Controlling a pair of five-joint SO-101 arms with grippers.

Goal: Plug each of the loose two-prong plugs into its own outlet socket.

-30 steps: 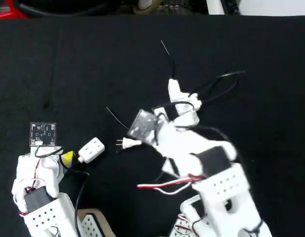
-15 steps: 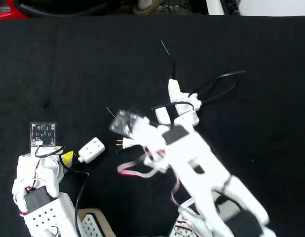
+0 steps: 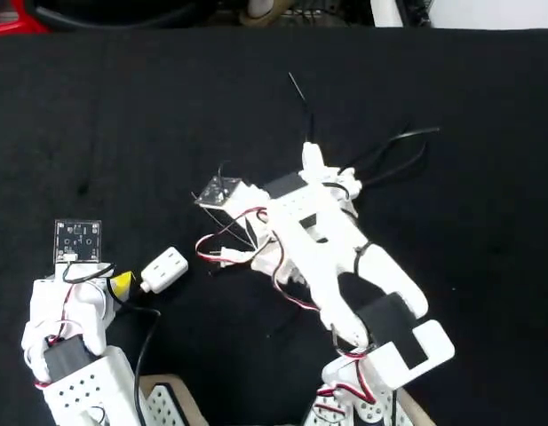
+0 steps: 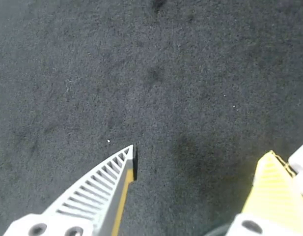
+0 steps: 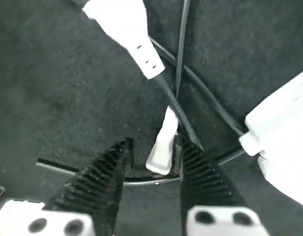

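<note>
Near the middle, plug: white two-prong plug (image 5: 163,142) lies flat between the tips of the right end effector (image 5: 152,145), whose fingers stand parted astride it, not yet clamped.
Change: in the last second the right arm swung over and settled onto the plug, which has not shifted; a grasp looks imminent.
Socket: outlet block (image 3: 164,269) sits just beside the left end effector (image 4: 201,150), which is open and unmoved.
Crowding: black cords (image 5: 180,49) cross beside the plug and may snag.
Open room: bare surface (image 3: 96,115) toward the outlet block and far edge.

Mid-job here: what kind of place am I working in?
Probably a robotics lab bench: a black-clothed table, the small white left arm and right arm, and a loose outlet socket laid out for practice.
</note>
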